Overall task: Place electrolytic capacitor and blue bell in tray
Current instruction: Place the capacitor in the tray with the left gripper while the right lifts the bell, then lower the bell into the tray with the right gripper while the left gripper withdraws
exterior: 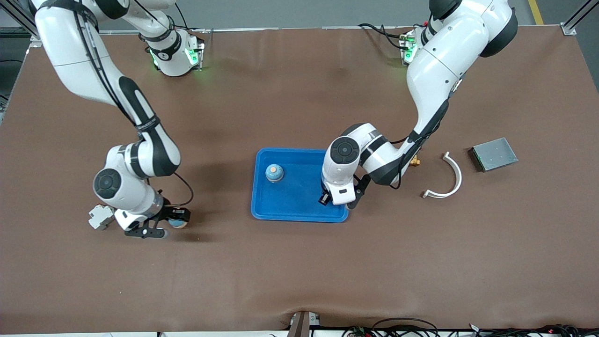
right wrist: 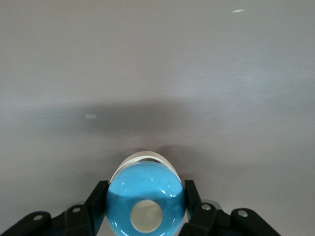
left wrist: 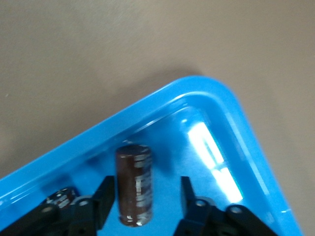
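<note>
The brown cylindrical electrolytic capacitor (left wrist: 133, 189) is lying in the bright blue plastic tray (exterior: 299, 213), between the spread left end effector (left wrist: 145, 196). The glossy blue bell (right wrist: 145, 201) is being pinched by the right end effector (right wrist: 145, 204), over the brown table (exterior: 299, 271) toward the right arm's end; placing it remains.

White-shelled arms (exterior: 435, 70) with black joints, black cables, green base lights
</note>
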`<state>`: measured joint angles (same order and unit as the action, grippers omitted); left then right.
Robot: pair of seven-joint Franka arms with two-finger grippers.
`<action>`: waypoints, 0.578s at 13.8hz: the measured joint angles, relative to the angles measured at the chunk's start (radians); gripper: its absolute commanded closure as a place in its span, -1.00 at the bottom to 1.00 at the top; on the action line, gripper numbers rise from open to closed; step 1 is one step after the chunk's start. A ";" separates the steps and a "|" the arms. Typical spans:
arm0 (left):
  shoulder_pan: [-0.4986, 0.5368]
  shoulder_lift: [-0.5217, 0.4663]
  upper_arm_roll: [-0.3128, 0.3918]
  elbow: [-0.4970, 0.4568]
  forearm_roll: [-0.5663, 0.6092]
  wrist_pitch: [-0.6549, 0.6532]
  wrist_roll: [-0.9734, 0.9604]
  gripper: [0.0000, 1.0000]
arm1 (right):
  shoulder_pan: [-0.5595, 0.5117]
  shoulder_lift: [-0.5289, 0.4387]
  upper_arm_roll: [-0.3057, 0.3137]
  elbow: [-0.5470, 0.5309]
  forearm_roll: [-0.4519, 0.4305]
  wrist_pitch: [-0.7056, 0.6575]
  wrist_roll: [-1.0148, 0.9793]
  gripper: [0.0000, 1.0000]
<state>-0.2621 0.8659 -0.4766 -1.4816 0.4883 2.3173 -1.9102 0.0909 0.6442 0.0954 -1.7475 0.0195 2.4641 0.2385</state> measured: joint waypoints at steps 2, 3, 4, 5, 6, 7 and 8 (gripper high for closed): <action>0.006 -0.024 0.008 0.045 0.004 -0.002 0.008 -1.00 | 0.075 -0.011 0.004 0.007 0.000 -0.018 0.146 1.00; 0.022 -0.051 0.009 0.061 0.004 -0.009 0.021 -1.00 | 0.118 -0.013 0.005 0.018 -0.001 -0.032 0.239 1.00; 0.046 -0.087 0.007 0.071 0.004 -0.028 0.044 -1.00 | 0.164 -0.013 0.006 0.035 -0.001 -0.050 0.329 1.00; 0.075 -0.130 0.003 0.076 0.003 -0.062 0.084 -1.00 | 0.210 -0.013 0.005 0.054 -0.002 -0.062 0.412 1.00; 0.107 -0.176 -0.007 0.078 -0.008 -0.116 0.149 -1.00 | 0.252 -0.013 0.004 0.071 -0.002 -0.069 0.487 1.00; 0.138 -0.221 -0.015 0.080 -0.041 -0.173 0.230 -1.00 | 0.284 -0.013 0.003 0.085 -0.002 -0.074 0.547 1.00; 0.170 -0.267 -0.018 0.081 -0.095 -0.224 0.322 -1.00 | 0.307 -0.013 0.002 0.093 -0.002 -0.079 0.589 1.00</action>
<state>-0.0922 0.5992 -0.4942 -1.4008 0.3931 2.0928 -1.5885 0.3977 0.6308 0.0977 -1.6541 0.0174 2.3848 0.8273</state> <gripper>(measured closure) 0.000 0.330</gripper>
